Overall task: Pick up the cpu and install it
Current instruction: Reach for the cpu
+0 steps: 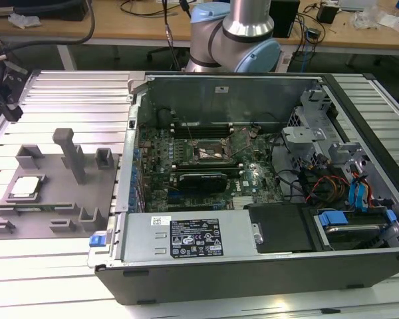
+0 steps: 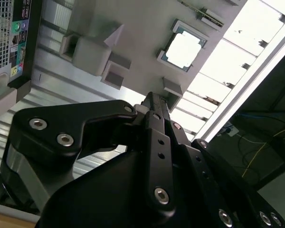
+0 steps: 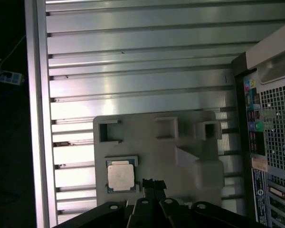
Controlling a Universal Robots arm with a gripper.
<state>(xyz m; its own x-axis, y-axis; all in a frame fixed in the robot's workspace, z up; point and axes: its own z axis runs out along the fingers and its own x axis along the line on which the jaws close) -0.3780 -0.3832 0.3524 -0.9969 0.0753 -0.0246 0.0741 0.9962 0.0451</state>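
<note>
The fingers [image 3: 148,185] were drawn together with nothing between them, hanging over the grey holder plate [image 3: 147,152] just beside the cpu [image 3: 120,175]. The cpu lay flat in its shallow recess on that plate, lid up, on the ribbed metal table [image 3: 133,71] at the exterior view's left of the open computer [image 1: 213,100], well apart from the socket [image 1: 209,151] on the board inside. I'd judge it light, thin and stiff, with a smooth lid that could slip and an underside easily damaged, so best pinched by two opposite edges and kept level. I counted one cpu, one holder plate, one computer and one socket.
</note>
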